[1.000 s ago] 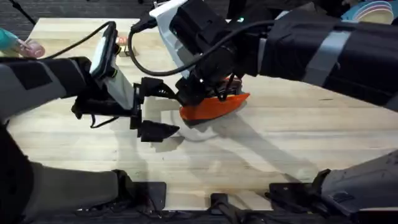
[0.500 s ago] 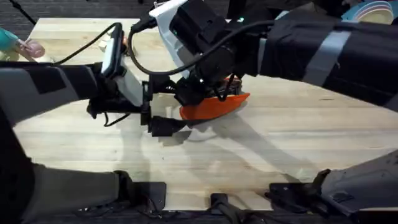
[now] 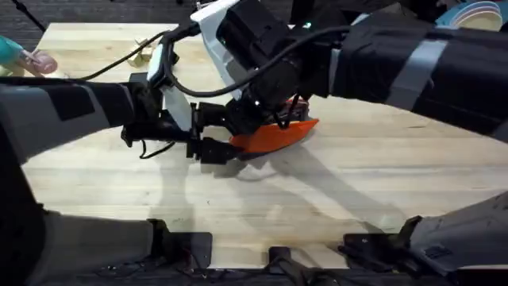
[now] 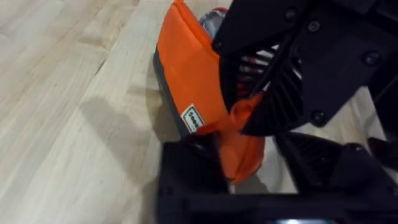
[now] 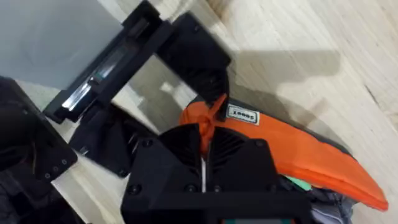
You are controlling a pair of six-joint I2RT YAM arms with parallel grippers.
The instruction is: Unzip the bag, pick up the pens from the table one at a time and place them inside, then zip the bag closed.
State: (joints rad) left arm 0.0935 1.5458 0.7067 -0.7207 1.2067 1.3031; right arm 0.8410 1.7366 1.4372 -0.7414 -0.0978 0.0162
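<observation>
both end effectors at the bag's near end, mid-table

overhead: the bag [image 3: 274,137] lies on the table [image 3: 357,191], left end effector [image 3: 213,135] wide around its end. left wrist: right end effector [image 4: 249,115] pinches the orange tab. right wrist: its fingers [image 5: 180,146] closed on the tab.

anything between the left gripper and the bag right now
Nothing visible. The left gripper is already at the near end of the bag, its fingers either side of the orange fabric. The right gripper is shut on the same end, crowding it from above.
</observation>
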